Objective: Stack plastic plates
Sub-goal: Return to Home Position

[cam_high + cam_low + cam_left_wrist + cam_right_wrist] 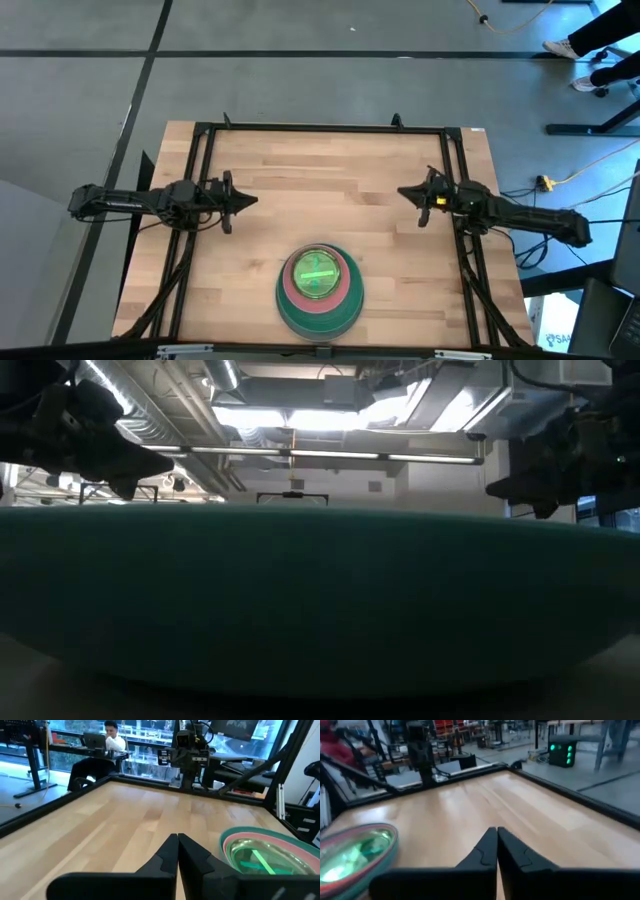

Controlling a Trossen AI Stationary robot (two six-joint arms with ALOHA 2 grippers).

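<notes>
The bench (330,180) carries one stack (288,312) of plates near its front edge, midway across. A dark green plate (319,326) is at the bottom, a pink plate (289,288) shows above it, and a lime plate (318,272) lies on top. Any plates between them cannot be told apart. The left tool (250,200) and right tool (403,192) hang at either side, tips facing inward, both clenched on nothing. The stack lies forward of and between them, about equally near each, and being round it has no long axis. Stacking looks done, and retreating should need no pass over the stack.
</notes>
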